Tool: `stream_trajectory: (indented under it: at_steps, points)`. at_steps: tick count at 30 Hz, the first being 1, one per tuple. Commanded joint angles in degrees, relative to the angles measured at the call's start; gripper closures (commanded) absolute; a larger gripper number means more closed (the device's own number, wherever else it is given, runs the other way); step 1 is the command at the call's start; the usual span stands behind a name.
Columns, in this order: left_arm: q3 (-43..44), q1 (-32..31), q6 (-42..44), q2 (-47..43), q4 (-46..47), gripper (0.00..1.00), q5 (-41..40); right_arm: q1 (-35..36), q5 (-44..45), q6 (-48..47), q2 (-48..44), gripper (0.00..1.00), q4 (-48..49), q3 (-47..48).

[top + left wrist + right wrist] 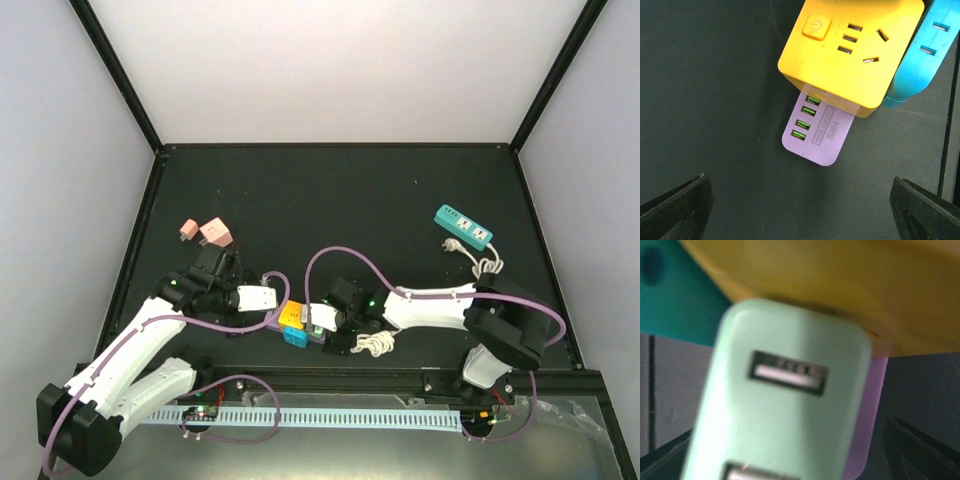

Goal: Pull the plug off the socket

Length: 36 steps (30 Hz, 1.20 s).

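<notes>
A yellow socket cube point(291, 314) lies near the table's front middle. A mint green USB plug point(320, 318) sits in its right side, a purple USB plug point(820, 130) in its left side, and a blue adapter point(922, 55) against it. My left gripper point(272, 304) is open and empty, just short of the purple plug, its fingers point(675, 210) spread wide. My right gripper point(335, 320) is open, its fingers point(925, 450) either side of the green plug point(780, 405), which fills the right wrist view below the yellow cube point(840, 285).
Two pink adapters point(202, 231) lie at the back left. A teal power strip point(463, 227) with a white cable point(487, 265) lies at the back right. A coiled white cable point(375, 343) lies by the right arm. A slotted rail point(330, 415) runs along the front edge.
</notes>
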Motion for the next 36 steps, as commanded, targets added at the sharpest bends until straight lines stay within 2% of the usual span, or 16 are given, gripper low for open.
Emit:
stream_trajectory:
  at_steps: [1, 13, 19, 29, 34, 36]
  points:
    - [2.23, -0.44, -2.31, -1.32, 1.33, 0.01, -1.04, 0.22, 2.59, 2.93, 1.61, 0.12, 3.69, 1.47]
    - [2.28, -0.45, -8.44, -2.8, 4.05, 0.01, 1.66, -0.14, 9.35, 6.33, 4.45, 0.25, 8.5, 2.03]
    - [2.01, -0.45, -13.32, -1.73, 8.03, 0.01, 0.97, -3.51, 9.33, 8.47, 5.32, 0.44, 11.47, 2.42]
    - [5.26, -0.36, -25.28, 5.28, 17.14, 0.01, -1.9, -14.47, 8.08, 16.68, 11.16, 0.53, 12.1, 6.47]
    - [4.03, -0.62, -31.05, 7.29, 26.03, 0.01, -0.35, -15.45, 11.44, 17.61, 11.95, 0.61, 14.18, 5.34]
    - [3.04, -1.38, -34.67, 7.63, 30.61, 0.01, -0.71, -15.44, 12.03, 18.3, 12.53, 0.61, 14.23, 5.61]
